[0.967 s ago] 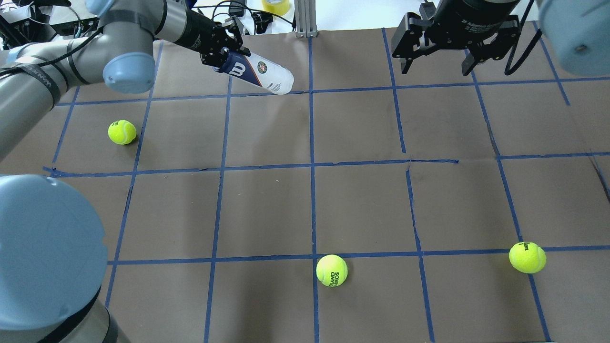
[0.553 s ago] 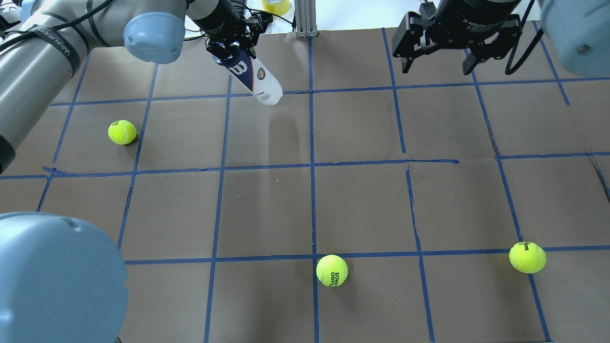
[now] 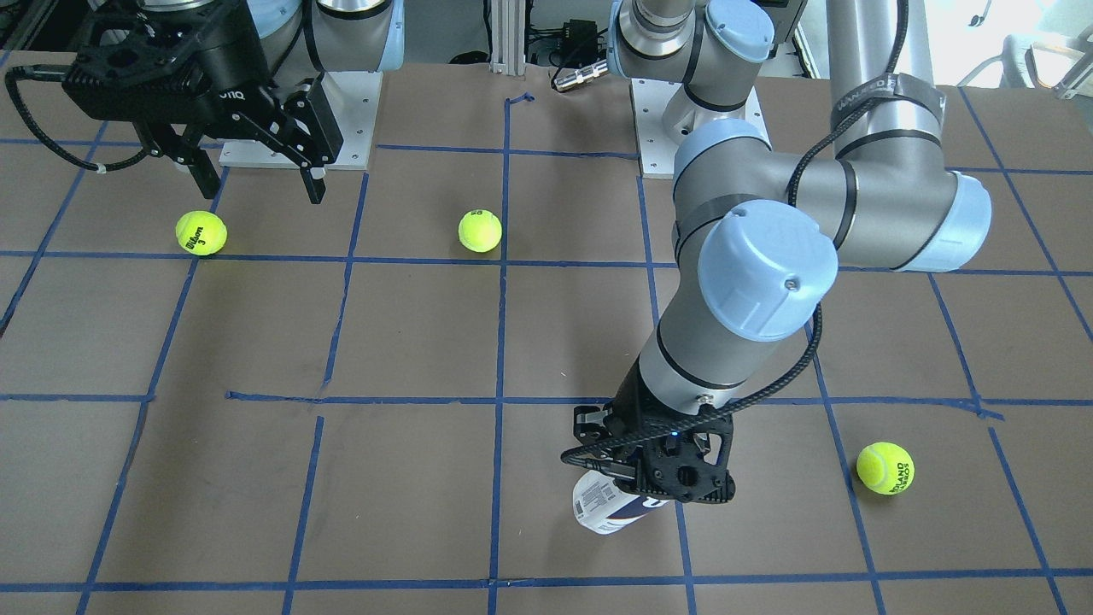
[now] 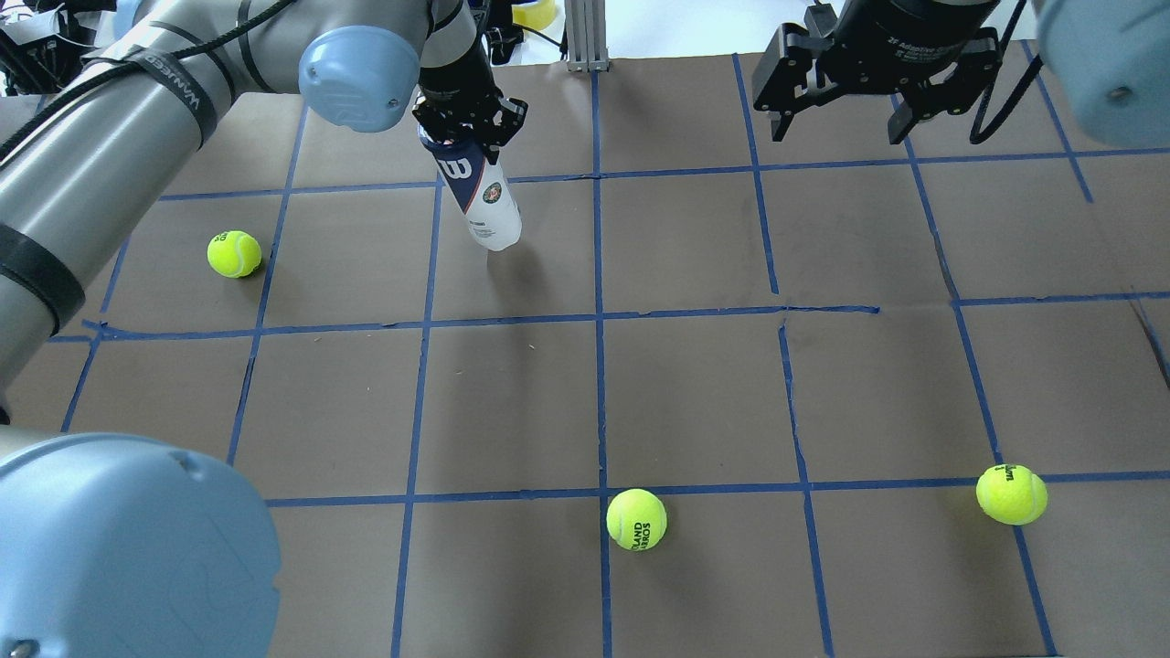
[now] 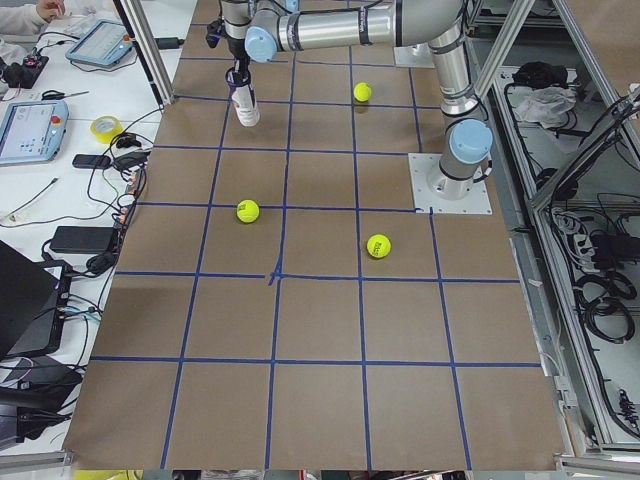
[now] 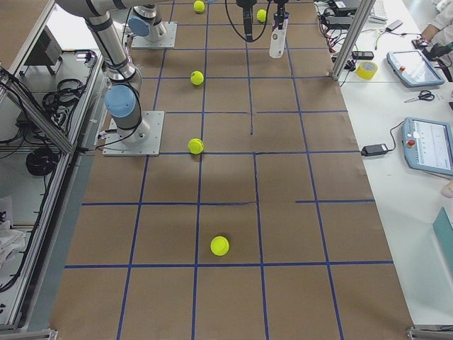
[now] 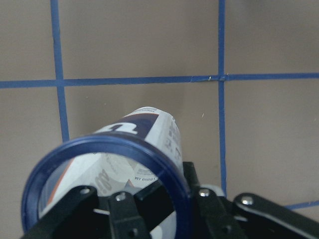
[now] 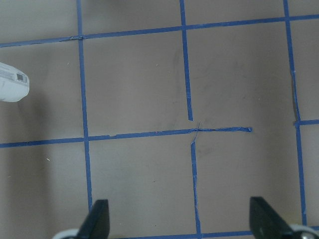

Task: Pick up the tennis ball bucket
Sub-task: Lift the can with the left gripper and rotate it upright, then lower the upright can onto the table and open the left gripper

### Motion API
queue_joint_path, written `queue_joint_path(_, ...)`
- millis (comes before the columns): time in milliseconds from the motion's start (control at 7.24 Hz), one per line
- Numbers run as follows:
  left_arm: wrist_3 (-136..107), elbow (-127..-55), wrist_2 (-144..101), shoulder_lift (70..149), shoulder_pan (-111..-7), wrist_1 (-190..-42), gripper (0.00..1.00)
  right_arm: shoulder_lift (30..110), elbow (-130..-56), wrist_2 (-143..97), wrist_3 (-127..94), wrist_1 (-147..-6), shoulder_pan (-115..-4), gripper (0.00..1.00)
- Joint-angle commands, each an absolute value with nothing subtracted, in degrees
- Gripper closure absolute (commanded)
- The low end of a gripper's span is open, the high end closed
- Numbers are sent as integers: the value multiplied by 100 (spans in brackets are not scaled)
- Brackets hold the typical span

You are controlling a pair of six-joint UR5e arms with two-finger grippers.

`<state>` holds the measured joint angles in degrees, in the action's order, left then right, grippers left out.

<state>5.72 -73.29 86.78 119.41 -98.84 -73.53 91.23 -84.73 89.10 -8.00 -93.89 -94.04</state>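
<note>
Tennis ball bucket (image 4: 484,203): nearly upright under left gripper (image 4: 466,126), which pinches its blue rim.
Right gripper (image 4: 836,137): wide open, empty.
Bench (image 4: 695,393): brown, blue tape squares (image 4: 512,321).

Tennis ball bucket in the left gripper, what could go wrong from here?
1. The left gripper clamps the tennis ball bucket only near its blue rim, so the long body hanging below may swing or slip out.
2. The right gripper is open and far off, so nothing would catch the bucket; it could drop and roll across the table.
</note>
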Motion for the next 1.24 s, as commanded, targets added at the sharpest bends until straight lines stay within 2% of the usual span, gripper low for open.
queue_joint_path(0,703,-7348,8728,11971,-9949,-7427,100,9123,-8473,8912,-791,-9387,-9404,0)
queue_joint_path(276,598,-7383,8736,11971,-10072,-7365,100,9123,-8473,8903,-800,-9387,-9404,0)
queue_joint_path(415,746,-7435,8736,11979,-10072,-7287,43,9132,-8473,8912,-800,-9387,-9404,0)
queue_joint_path(553,756,-7453,8728,11971,-10081,-7269,5,9132,-8473,8903,-800,-9387,-9404,0)
queue_joint_path(691,747,-7453,8736,11945,-10081,-7312,0,9132,-8473,8903,-800,-9387,-9404,0)
queue_joint_path(1106,782,-7383,8780,11629,-10081,-7566,0,9123,-8473,8903,-800,-9387,-9404,0)
